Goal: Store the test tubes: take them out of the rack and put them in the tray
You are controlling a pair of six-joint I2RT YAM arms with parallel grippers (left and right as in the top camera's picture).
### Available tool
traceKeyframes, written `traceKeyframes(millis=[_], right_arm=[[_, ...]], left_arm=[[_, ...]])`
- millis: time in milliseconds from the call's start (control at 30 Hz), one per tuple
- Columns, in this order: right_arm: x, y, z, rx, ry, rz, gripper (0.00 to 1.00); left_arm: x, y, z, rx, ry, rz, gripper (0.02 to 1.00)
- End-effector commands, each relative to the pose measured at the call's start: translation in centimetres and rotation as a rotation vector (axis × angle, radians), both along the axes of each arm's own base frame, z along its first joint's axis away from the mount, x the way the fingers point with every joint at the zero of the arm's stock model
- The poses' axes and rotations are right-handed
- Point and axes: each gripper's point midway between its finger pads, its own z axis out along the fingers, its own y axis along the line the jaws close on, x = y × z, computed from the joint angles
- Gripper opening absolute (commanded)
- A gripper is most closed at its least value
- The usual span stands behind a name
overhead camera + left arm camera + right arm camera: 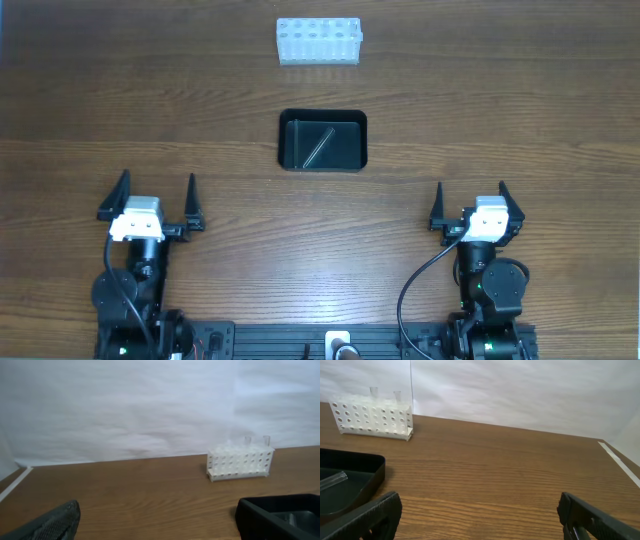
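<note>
1. Rack (319, 41) of white plastic stands at the middle of the table's (520, 100) far edge, its long side facing the two arms and its rows of round holes showing in both wrist views.
2. Two upright test tubes (373, 391), clear and open-topped, rise above the rack's top. They stand close together, toward the rack's right end.
3. A black tray (322, 115) sits in the middle of the wooden table, on the near side of the rack and apart from it, roughly in line with it.
4. Two test tubes lie flat on the tray's floor, one along its left wall and the other set diagonally across it and touching neither of the short walls that can be seen from above.
5. The left gripper (158, 176) is near the table's near edge on the left side. Its fingers are spread wide with nothing between them, and it is well apart from the tray.
6. The right gripper (470, 186) is near the same edge on the right side. Its claw also gapes and grips nothing, and bare wood shows between its two dark fingers (370, 520) in its own wrist view.
7. Both claws point up the table toward the tray and the rack beyond it.
</note>
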Motion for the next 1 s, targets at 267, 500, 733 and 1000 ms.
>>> traceKeyframes(millis=[267,500,733,1000], right_arm=[[0.0,-0.3,-0.3,-0.005,0.006,-0.016,0.993],[0.0,-0.3,-0.3,-0.005,0.006,-0.016,0.991],[0.0,-0.3,-0.3,-0.005,0.006,-0.016,0.991],[0.0,-0.3,-0.3,-0.005,0.006,-0.016,0.993]], left_arm=[[0.4,-1.5,-2.5,0.016,0.001,-0.080,0.991],[0.4,-1.3,-5.3,0.011,0.115,-0.068,0.954],[0.4,-1.3,-5.2,0.011,0.112,-0.068,1.000],[0.4,-1.3,-5.2,0.011,0.112,-0.068,1.000]])
